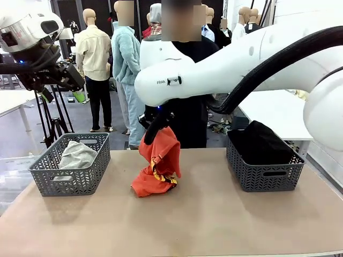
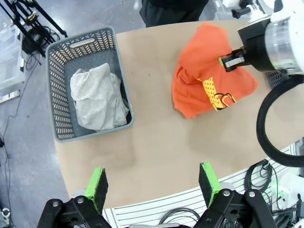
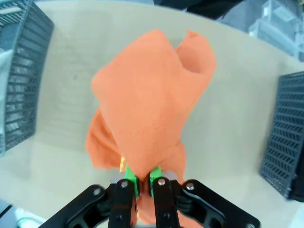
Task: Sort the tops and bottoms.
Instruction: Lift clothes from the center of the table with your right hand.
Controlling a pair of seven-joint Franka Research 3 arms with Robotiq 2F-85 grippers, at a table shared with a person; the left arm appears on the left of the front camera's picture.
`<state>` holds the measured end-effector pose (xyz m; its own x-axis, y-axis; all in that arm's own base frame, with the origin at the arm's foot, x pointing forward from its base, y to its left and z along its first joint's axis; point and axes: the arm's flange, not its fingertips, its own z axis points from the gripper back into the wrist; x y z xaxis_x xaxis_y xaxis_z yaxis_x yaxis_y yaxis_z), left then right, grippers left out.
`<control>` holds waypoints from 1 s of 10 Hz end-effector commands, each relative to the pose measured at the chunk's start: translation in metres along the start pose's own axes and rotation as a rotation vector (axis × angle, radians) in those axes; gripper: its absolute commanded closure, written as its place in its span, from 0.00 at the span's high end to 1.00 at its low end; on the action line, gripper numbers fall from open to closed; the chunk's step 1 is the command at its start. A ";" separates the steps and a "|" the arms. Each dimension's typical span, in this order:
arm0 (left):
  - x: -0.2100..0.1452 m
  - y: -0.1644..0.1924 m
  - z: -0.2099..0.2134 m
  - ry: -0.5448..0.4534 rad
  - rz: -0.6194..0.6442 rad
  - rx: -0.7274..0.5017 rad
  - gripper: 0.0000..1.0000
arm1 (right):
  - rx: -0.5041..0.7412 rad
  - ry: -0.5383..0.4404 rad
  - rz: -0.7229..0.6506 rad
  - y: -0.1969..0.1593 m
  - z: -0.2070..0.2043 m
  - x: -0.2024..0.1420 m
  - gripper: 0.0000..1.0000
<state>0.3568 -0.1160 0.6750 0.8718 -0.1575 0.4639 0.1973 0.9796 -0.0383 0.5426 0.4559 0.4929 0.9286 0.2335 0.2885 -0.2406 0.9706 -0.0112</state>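
The orange-red top (image 1: pixel 158 163) is pinched in the closed right hand (image 1: pixel 151 131) above the bench (image 1: pixel 203 225); transfer to the left basket (image 1: pixel 69 179), beside the grey top (image 1: pixel 76 155), is required next.

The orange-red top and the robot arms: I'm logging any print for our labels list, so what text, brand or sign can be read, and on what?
Orange-red top: a yellow and black print, no letters legible.
Right arm's white casing: a small dark marking, too small to read.
Grey baskets: no text.
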 end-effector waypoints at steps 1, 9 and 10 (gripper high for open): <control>0.000 0.003 0.001 0.000 -0.014 -0.012 1.00 | 0.005 0.016 -0.020 0.001 -0.006 0.005 0.00; 0.000 0.003 0.001 0.000 -0.014 -0.012 1.00 | 0.034 -0.286 -0.051 -0.009 0.165 0.042 0.00; 0.000 0.003 0.001 0.000 -0.014 -0.012 1.00 | 0.058 -0.330 -0.048 -0.007 0.181 0.044 0.00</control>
<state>0.3567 -0.1160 0.6751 0.8717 -0.1574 0.4640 0.1973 0.9796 -0.0383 0.5281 0.4355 0.6803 0.8192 0.1471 0.5543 -0.2212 0.9728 0.0687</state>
